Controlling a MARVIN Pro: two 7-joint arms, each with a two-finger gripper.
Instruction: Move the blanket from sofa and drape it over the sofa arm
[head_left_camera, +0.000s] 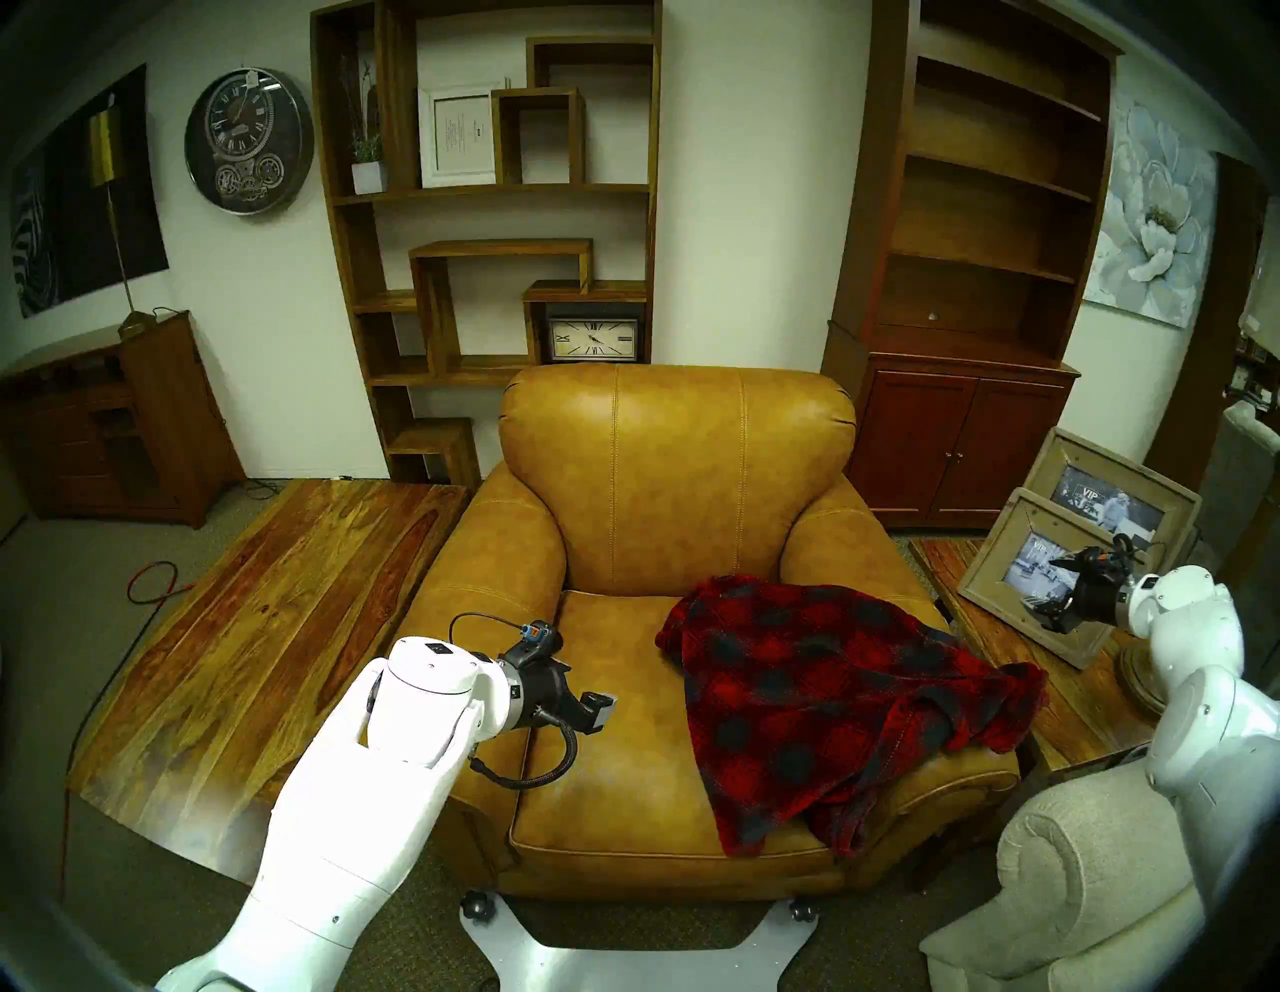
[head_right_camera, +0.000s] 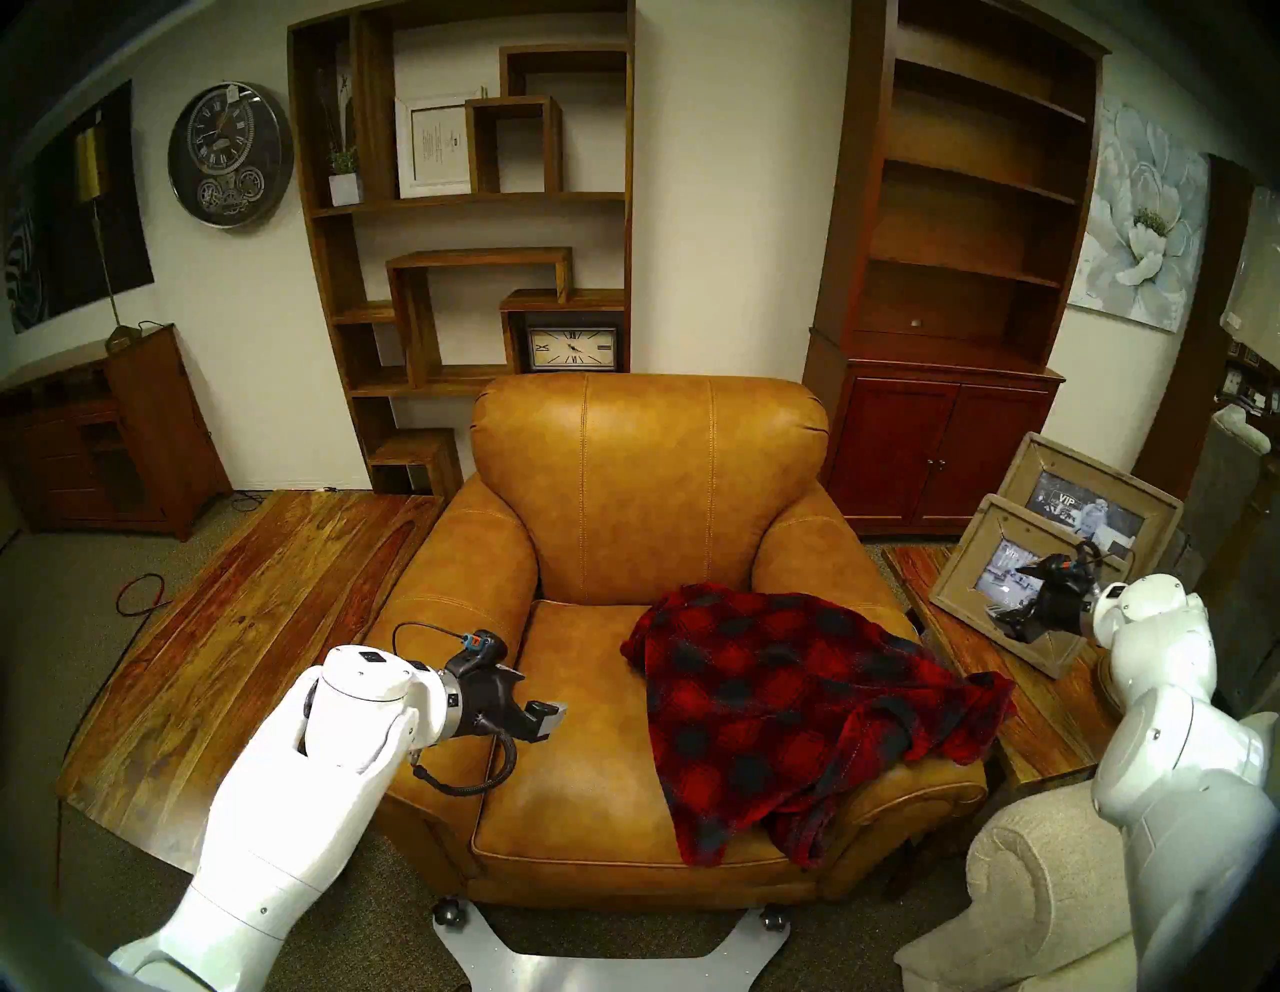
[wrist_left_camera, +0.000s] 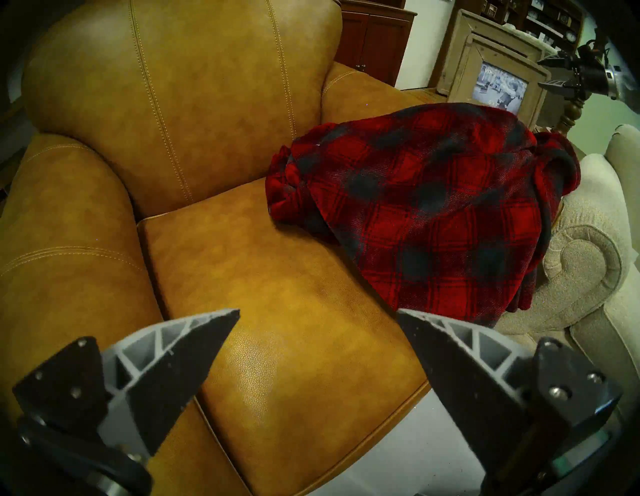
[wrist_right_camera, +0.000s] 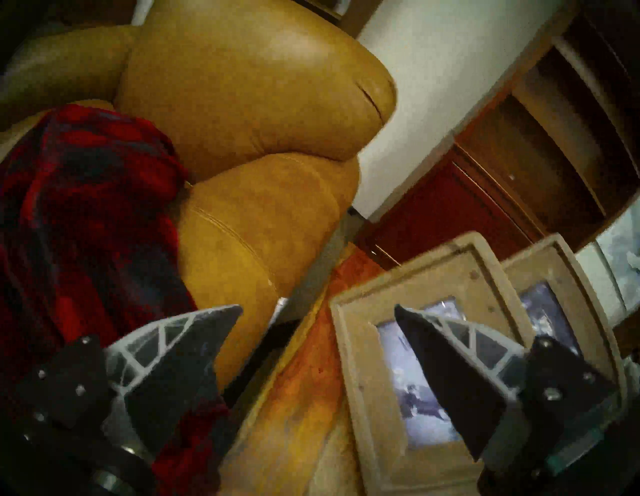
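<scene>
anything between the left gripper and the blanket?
Nothing but bare seat cushion. In the left wrist view, the left gripper, jaws open, faces the blanket across plain tan leather; the head view agrees.

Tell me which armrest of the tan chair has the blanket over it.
The right-hand armrest seen from the front: the plaid blanket covers it; the left armrest is bare.

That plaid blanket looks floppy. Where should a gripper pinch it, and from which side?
Probably the bunched folds at the blanket's back-left corner, approached from above: the ridge stands proud of the seat cushion, while its middle lies smoother. The open left gripper is nearer.
</scene>
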